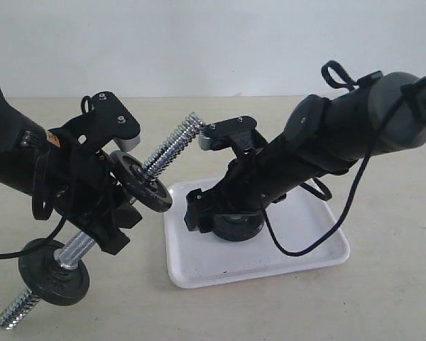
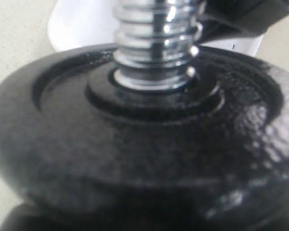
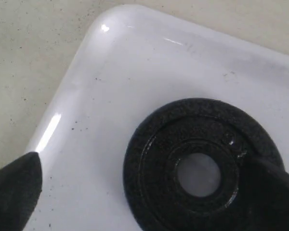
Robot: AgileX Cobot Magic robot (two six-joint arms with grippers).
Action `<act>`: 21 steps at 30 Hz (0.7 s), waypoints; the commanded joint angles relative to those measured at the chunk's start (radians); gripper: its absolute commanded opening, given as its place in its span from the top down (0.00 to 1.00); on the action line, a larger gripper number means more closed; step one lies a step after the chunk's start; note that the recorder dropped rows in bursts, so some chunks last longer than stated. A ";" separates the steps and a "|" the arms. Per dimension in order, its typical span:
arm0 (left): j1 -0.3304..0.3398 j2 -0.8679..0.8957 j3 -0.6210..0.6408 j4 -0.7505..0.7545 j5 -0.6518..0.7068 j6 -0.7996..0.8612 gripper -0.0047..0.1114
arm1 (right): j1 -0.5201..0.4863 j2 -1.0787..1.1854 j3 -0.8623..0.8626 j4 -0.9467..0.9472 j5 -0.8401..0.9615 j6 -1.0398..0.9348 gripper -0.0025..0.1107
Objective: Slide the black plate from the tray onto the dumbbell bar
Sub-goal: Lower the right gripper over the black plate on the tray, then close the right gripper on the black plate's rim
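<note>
The black plate (image 1: 236,226) (image 3: 154,159) lies flat in the white tray (image 1: 305,249) (image 3: 135,72), its centre hole showing the tray beneath. My right gripper (image 1: 224,217) (image 3: 142,166) is low over it and open; one finger sits off to its side and the other overlaps its far edge. The dumbbell bar (image 1: 172,149) (image 2: 154,43) is held tilted above the table, its threaded upper end pointing towards the tray. My left gripper (image 1: 106,217) is shut on its middle. The left wrist view hides those jaws behind a disc.
Two other black discs sit on the bar: one (image 1: 142,181) (image 2: 135,144) just above my left gripper, one (image 1: 53,273) near the low end by the table. The tray lies right of the bar on the beige table (image 1: 383,298).
</note>
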 commanded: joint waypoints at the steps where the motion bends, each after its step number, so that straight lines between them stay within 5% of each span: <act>1: -0.004 -0.056 -0.040 -0.051 -0.092 -0.003 0.92 | 0.004 0.017 -0.009 -0.149 -0.020 0.087 0.06; 10: -0.004 -0.056 -0.040 -0.051 -0.099 -0.003 0.92 | 0.002 0.017 -0.089 -0.728 0.134 0.569 0.06; 21: -0.004 -0.056 -0.040 -0.051 -0.099 -0.003 0.92 | 0.002 0.052 -0.161 -0.757 0.267 0.598 0.06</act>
